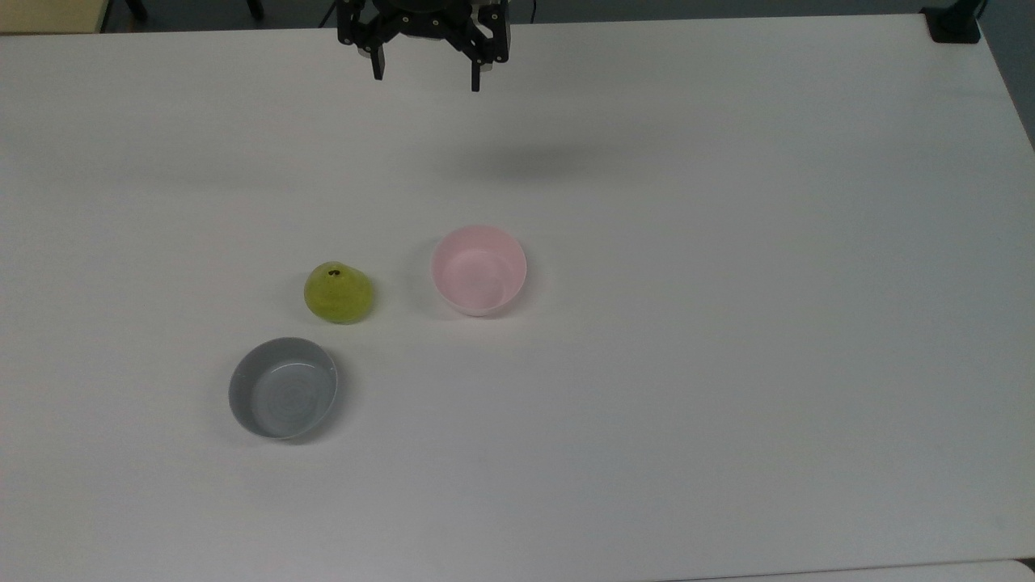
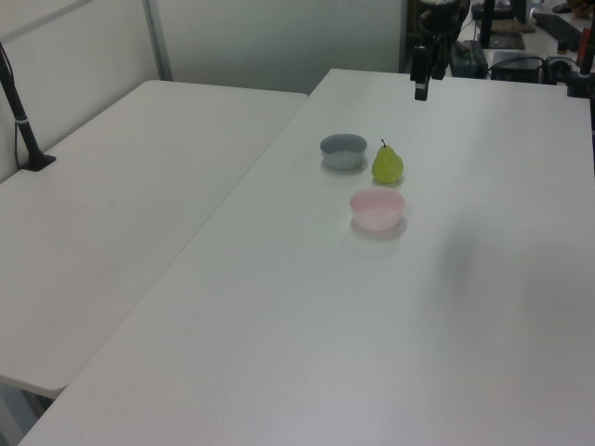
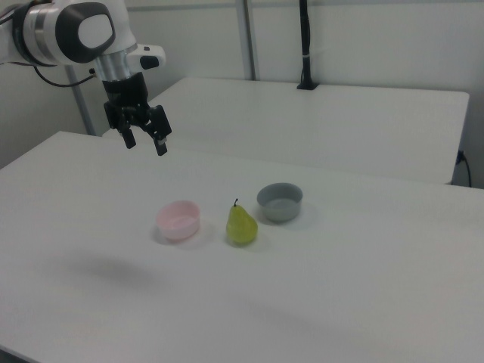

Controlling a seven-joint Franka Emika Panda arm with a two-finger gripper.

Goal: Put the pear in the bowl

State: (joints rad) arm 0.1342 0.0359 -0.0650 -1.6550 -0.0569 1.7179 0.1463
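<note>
Nearest the top camera, the grey bowl (image 1: 283, 388) sits at seven o'clock of the upright pear (image 1: 339, 293), the pink bowl (image 1: 479, 269) at three; my fingers (image 1: 377, 63), spread empty high over the worktop (image 1: 728, 364), could topple the pear if they descend off-centre.
</note>
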